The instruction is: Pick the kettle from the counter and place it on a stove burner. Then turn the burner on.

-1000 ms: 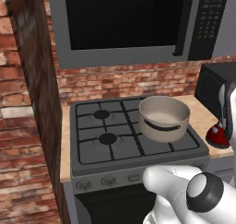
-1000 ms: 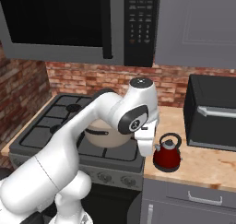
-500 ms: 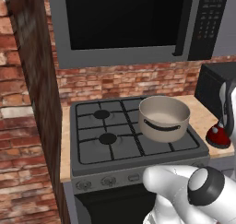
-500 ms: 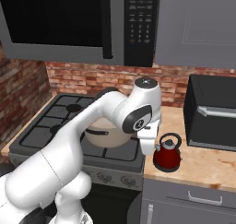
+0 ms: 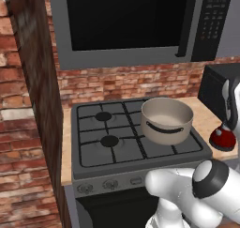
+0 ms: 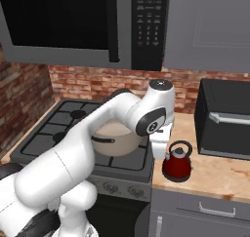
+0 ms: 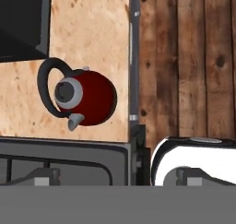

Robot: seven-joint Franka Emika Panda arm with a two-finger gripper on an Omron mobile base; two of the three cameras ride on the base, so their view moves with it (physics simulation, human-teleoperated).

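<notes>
The small red kettle with its dark lid and looped handle stands on the tan counter, just right of the stove, and appears at the right edge of the left base view. My gripper hovers above the counter's front-left corner, its fingers wide apart and open, holding nothing. From the hand camera the kettle lies ahead of the fingers and left of centre. In the right base view the white hand hangs just left of the kettle, apart from it. Two free stove burners sit on the stove's left half.
A big beige pot occupies the right side of the stove. A black toaster oven stands on the counter behind the kettle, and a microwave hangs above the stove. Knobs line the stove front. A brick wall stands at the left.
The arm has swung a little to the right, bringing the hand nearer the kettle. Kettle and pot have not moved.
</notes>
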